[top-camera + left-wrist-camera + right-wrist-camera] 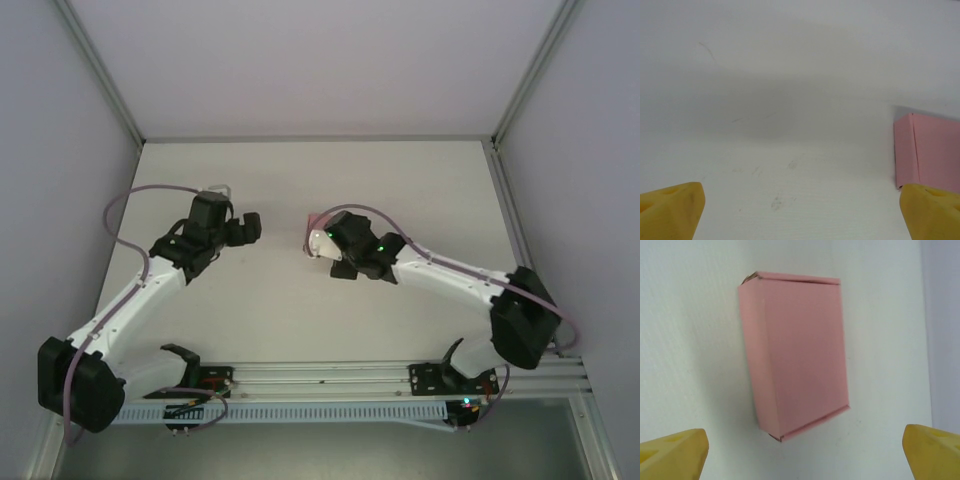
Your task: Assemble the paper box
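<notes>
The paper box is folded up and closed, lying flat on the white bench. It sits just ahead of the right claw, which is spread wide and gripping nothing. The left claw is also wide and empty, with the box off to one side.

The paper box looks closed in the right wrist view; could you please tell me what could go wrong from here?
1. The paper box lies loose on the table with the right gripper open and facing it: a hard close could crush the card.
2. Its near end flap looks slightly raised and might spring open.
3. The left gripper, also open, has the box at the edge of its view; a sweep could shove it.
</notes>
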